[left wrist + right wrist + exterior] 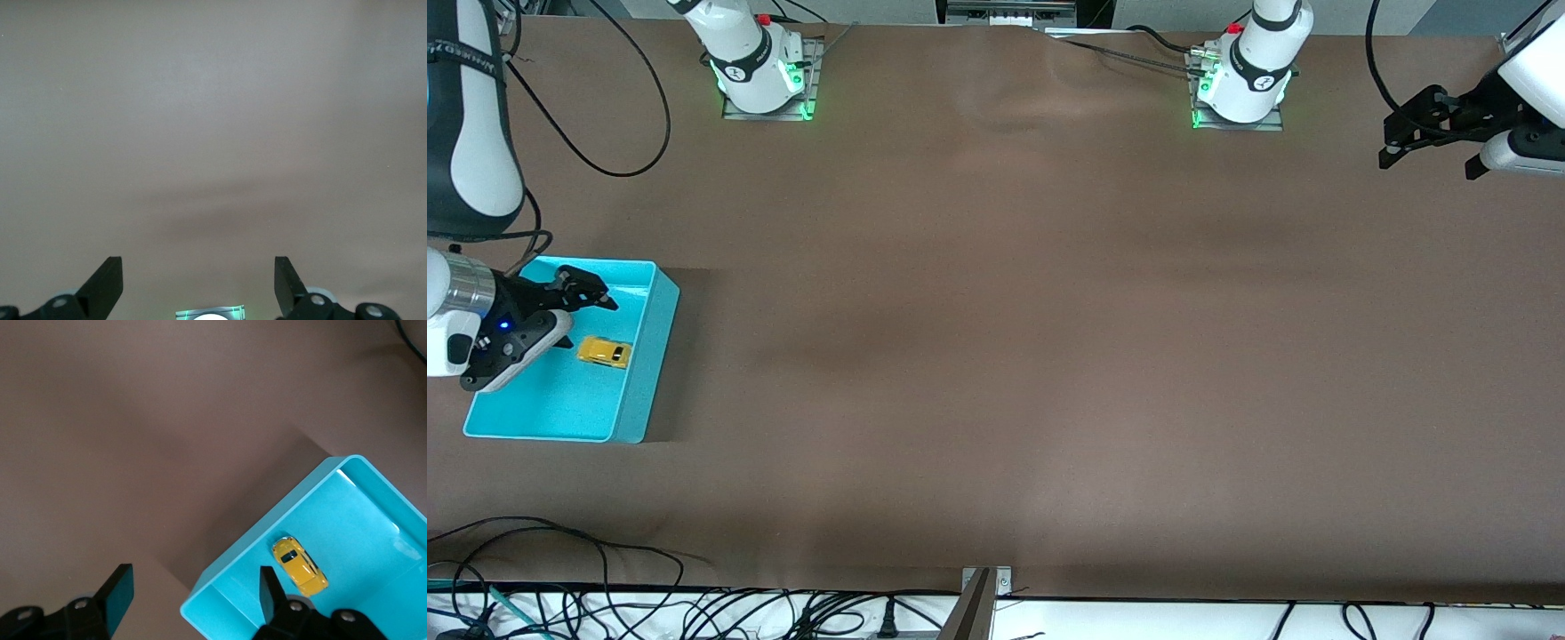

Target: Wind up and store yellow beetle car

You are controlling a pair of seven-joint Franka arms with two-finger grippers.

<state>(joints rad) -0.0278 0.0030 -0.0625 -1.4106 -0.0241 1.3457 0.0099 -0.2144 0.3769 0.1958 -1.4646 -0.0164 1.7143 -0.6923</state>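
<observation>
yellow beetle car (605,352) in turquoise bin (660,331)

turquoise bin (645,356) | on brown table (996,356) | toward right arm's end | black cables (605,604) along table's near edge

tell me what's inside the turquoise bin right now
The yellow beetle car sits on the floor of the turquoise bin. The right pincer, open, hangs over the bin and covers part of its floor.

Yellow beetle car (605,352) lies in turquoise bin (660,329).
</observation>
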